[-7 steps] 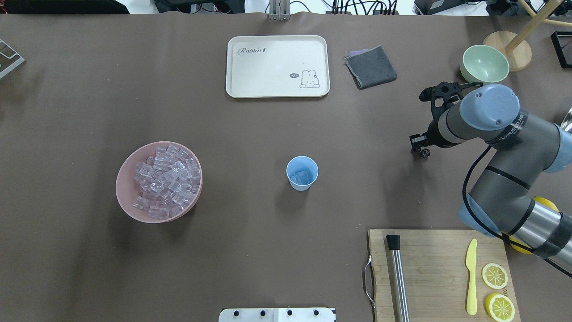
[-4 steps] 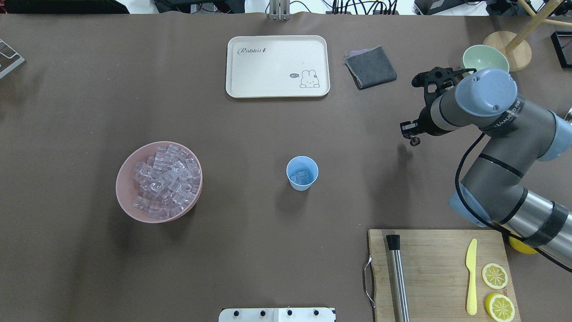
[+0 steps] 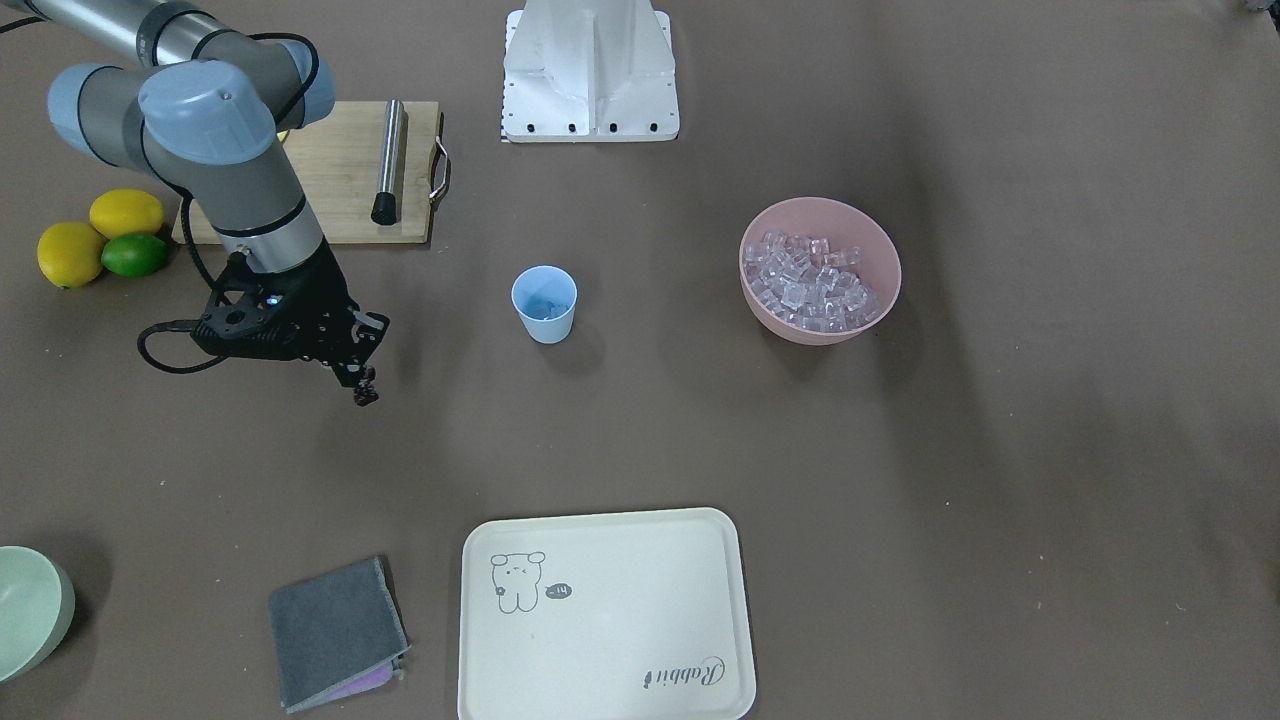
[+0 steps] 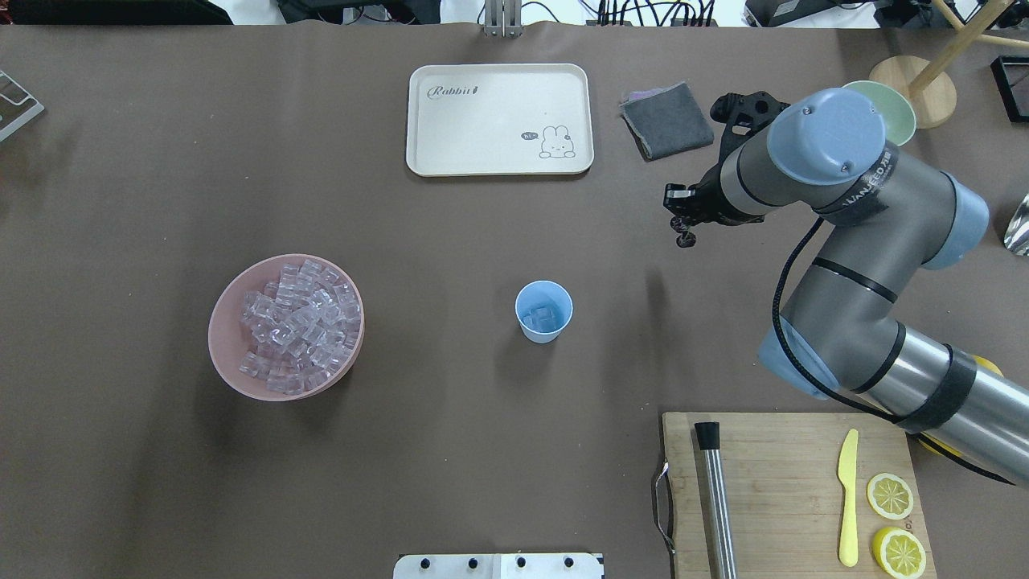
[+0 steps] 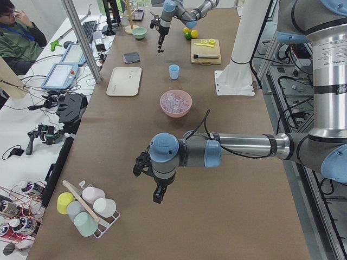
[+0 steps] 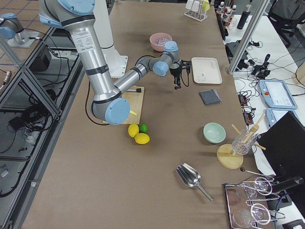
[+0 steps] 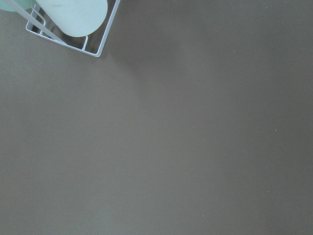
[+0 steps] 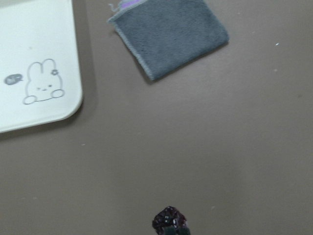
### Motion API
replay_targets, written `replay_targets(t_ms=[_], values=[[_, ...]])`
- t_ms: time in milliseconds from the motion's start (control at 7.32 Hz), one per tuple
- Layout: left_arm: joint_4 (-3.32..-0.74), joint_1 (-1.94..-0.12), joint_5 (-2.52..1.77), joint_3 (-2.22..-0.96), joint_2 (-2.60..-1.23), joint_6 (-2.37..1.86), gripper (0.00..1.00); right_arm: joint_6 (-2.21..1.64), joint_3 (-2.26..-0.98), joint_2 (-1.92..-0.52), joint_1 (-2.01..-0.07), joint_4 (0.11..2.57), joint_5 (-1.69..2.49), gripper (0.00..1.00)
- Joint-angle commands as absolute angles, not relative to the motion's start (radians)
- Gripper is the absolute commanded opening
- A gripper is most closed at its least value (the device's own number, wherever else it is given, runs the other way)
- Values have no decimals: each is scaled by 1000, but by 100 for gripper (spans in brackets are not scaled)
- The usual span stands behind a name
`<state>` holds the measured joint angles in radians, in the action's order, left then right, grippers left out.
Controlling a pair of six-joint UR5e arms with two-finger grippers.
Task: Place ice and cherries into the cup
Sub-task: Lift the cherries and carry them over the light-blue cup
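The light blue cup (image 4: 544, 311) stands mid-table with a few ice cubes (image 4: 541, 318) in it; it also shows in the front view (image 3: 544, 303). The heap of ice (image 4: 293, 326) fills the pink bowl (image 4: 226, 354) to its left. My right gripper (image 4: 683, 233) is shut on the dark cherries (image 4: 685, 240), held above the table to the right of the cup and beyond it. The cherries also show at the bottom of the right wrist view (image 8: 169, 220). My left gripper (image 5: 157, 195) hangs over bare table far to the left; I cannot tell if it is open.
A cream tray (image 4: 498, 119) and a grey cloth (image 4: 667, 121) lie at the far side. A pale green bowl (image 3: 30, 610) sits behind my right arm. A cutting board (image 4: 788, 482) with muddler, knife and lemon slices is near right. Lemons and a lime (image 3: 100, 240) lie beside it.
My right gripper has moved left and slightly away from me with the cherries, from beside the green bowl to near the grey cloth. The cup and ice bowl have not moved.
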<state>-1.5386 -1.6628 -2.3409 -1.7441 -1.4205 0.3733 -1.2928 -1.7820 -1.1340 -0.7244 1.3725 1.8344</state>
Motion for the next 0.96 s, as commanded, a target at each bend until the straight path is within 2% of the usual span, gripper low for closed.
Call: replay_targets(t_ms=[0, 273, 820], values=[[-1539, -1661, -2341, -1743, -1420, 374, 98, -1460, -1784, -984, -605, 1486, 1740, 0], [-1539, -1663, -2341, -1744, -1420, 374, 98, -1563, -1787, -886, -493, 1591, 1631, 0], [-1539, -1661, -2341, -1747, -1422, 373, 98, -1565, -1804, -893, -459, 1618, 1631, 0]])
